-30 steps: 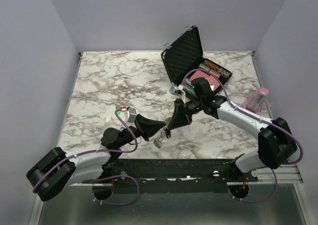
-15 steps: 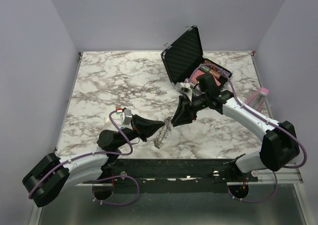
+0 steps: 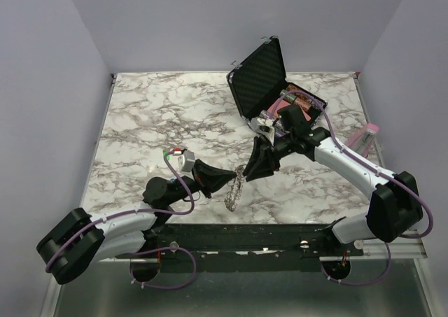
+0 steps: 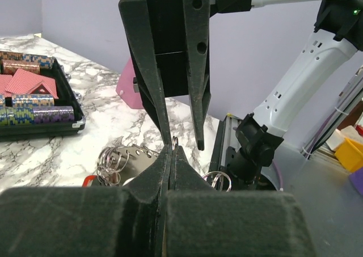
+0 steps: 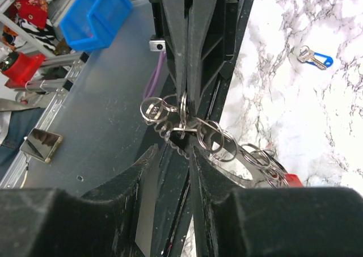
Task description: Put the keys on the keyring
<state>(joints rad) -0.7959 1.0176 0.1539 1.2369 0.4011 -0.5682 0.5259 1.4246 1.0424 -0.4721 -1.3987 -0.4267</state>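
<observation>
1. Left hand (image 3: 227, 176): clenched on a ring of the keyring (image 3: 235, 189), its two fingers pressed together with the ring's edge showing between their tips in the left wrist view.
2. Keyring: a chain of linked silver rings hanging from the left hand's fingertips over the near part of the surface (image 3: 154, 121); the lower end droops toward the marble.
3. Right hand (image 3: 249, 171): released, its fingers parted and pointing at the left hand's tips; in the right wrist view the chain's rings (image 5: 218, 140) lie between and just in front of them, gripped by neither.
4. Key (image 5: 313, 57): one silver key with a blue head, lying flat on the surface, well apart from both hands.
5. A red piece (image 5: 290, 179) shows at the chain's far end; whether it is a key head cannot be told.
6. Case (image 3: 269, 79): black, lid open, at the far right of the surface, holding striped rolls and a red card.
7. Pink box (image 3: 361, 139): at the right edge.
</observation>
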